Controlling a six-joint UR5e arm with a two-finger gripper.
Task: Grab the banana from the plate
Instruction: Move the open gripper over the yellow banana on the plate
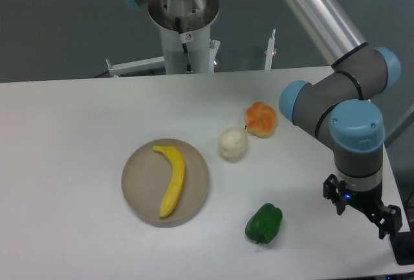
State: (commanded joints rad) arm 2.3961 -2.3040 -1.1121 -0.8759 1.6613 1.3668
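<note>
Banana [172,178] lies on the plate [137,186], right of the plate's centre, stem end toward 11 o'clock and far tip at about 6 o'clock near the rim; its curve bows toward 3 o'clock. Plate sits on the white table [65,131], left of centre in the camera view. From the plate, a pale cream ball [232,144] is at roughly 2 o'clock, just off the rim, with an orange fruit [261,119] just beside it further along the same line. Green pepper [264,223] at about 4 o'clock, near the front edge. Gripper [361,207] hangs at 3 o'clock, well apart from the banana, near the table's right edge; finger spacing cannot be told from this view.
</note>
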